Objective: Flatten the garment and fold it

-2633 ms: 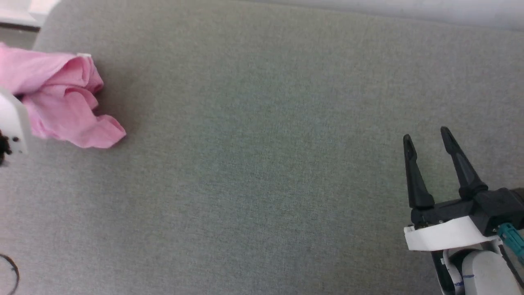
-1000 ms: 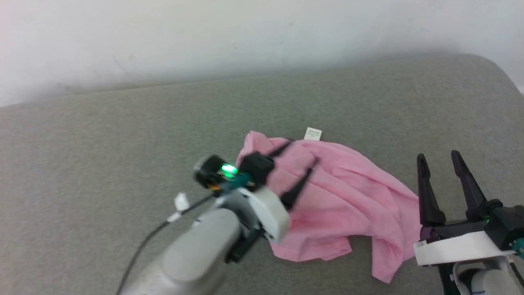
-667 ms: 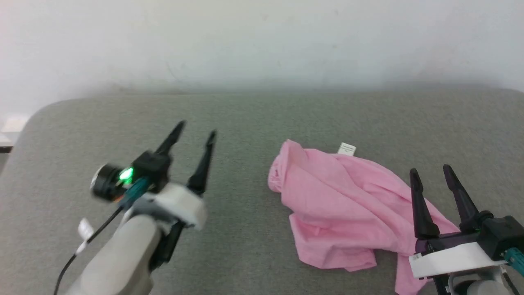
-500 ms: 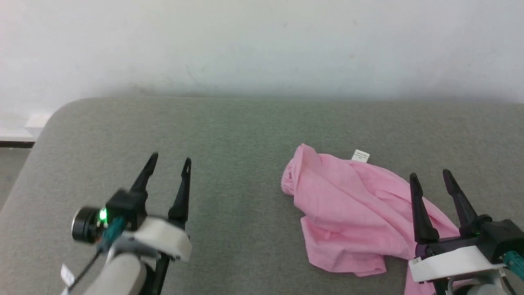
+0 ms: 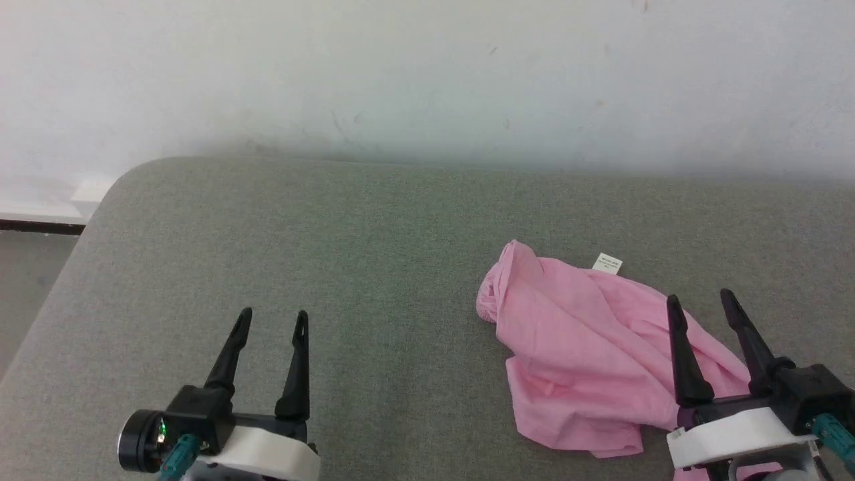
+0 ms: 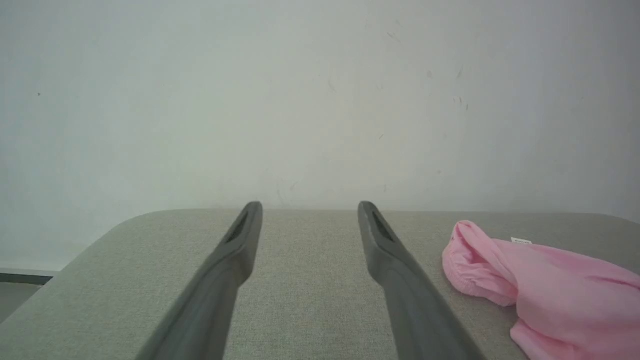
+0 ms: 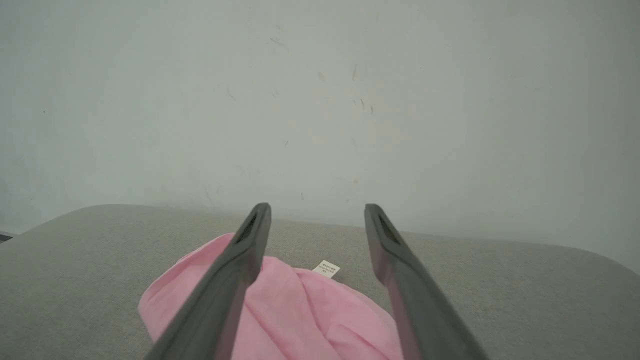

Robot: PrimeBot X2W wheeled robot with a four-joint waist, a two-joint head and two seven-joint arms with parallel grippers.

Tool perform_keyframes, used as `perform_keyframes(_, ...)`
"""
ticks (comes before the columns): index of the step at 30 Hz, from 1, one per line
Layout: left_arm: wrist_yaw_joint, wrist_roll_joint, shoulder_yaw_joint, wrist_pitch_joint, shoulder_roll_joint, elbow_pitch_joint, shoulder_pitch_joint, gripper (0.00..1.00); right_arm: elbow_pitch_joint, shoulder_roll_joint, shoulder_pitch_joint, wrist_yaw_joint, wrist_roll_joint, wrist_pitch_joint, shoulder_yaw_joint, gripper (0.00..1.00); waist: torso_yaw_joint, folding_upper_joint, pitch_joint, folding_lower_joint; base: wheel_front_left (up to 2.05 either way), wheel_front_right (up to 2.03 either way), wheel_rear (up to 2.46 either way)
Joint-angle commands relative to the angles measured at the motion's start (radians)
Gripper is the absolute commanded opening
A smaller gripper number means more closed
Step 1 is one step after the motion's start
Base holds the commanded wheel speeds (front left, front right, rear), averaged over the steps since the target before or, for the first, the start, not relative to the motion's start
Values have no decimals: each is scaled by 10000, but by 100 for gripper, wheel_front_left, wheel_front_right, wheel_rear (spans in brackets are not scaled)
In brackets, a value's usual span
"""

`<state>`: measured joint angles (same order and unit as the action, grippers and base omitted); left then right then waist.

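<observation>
Because the garment (image 5: 574,354) lies crumpled beneath and just left of the right claw (image 5: 699,296), that arm is plainly the nearer one. The left claw (image 5: 274,312) stands well apart, with the cloth off to its right. Both claws are spread wide and hold nothing. The heap's long axis slants from the bunched waistband (image 5: 491,304), ahead-left of the right claw, back toward that claw's base. It rests on a grey cloth-covered table (image 5: 334,234) against a pale, scuffed wall (image 5: 401,80).
</observation>
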<state>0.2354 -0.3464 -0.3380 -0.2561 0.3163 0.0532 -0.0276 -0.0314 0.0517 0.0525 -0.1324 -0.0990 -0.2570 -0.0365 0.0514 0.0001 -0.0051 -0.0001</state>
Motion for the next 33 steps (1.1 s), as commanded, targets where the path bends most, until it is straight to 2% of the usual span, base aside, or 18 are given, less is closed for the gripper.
perform_keyframes(1,-169,167,125,-55,-37,23,182,100,5,-14,26,17,139,-47,-13,100,31,-1,16,1,0,0,0)
perform_keyframes(3,-329,285,215,-56,-93,-24,271,100,-119,-14,27,17,272,49,290,100,61,-1,45,1,0,0,0)
perform_keyframes(6,-475,404,316,-56,-231,-62,298,100,-290,2,-65,17,436,953,1181,100,90,-1,105,1,0,0,0)
perform_keyframes(12,-740,597,364,-56,-725,-272,214,100,-463,1264,-294,17,-504,4837,3559,100,287,-1,267,1,0,0,0)
perform_keyframes(18,-1088,816,431,-56,-1114,-464,397,100,-536,2055,-952,17,-1566,7413,4569,100,724,-1,526,1,0,0,0)
perform_keyframes(22,-1291,963,508,-56,-1278,-561,498,100,-1006,2234,-1399,17,-1693,7992,4834,100,1111,-1,730,1,0,0,0)
perform_keyframes(30,-1560,1198,657,-56,-1527,-694,571,100,-2327,2214,-1879,17,-1121,7888,4868,100,1507,-1,1040,1,0,0,0)
perform_keyframes(31,-1604,1240,744,-57,-1577,-736,526,100,-2609,2135,-1872,17,-1125,7876,4850,29,1450,-1,1052,1,0,0,0)
perform_keyframes(32,-1627,1265,781,-57,-1597,-775,504,100,-2666,2110,-1858,17,-1153,7825,4847,0,1382,-1,1031,1,0,0,0)
perform_keyframes(33,-1659,1287,814,-57,-1613,-809,484,100,-2683,2087,-1817,17,-1213,7771,4809,0,1292,-1,995,1,0,0,0)
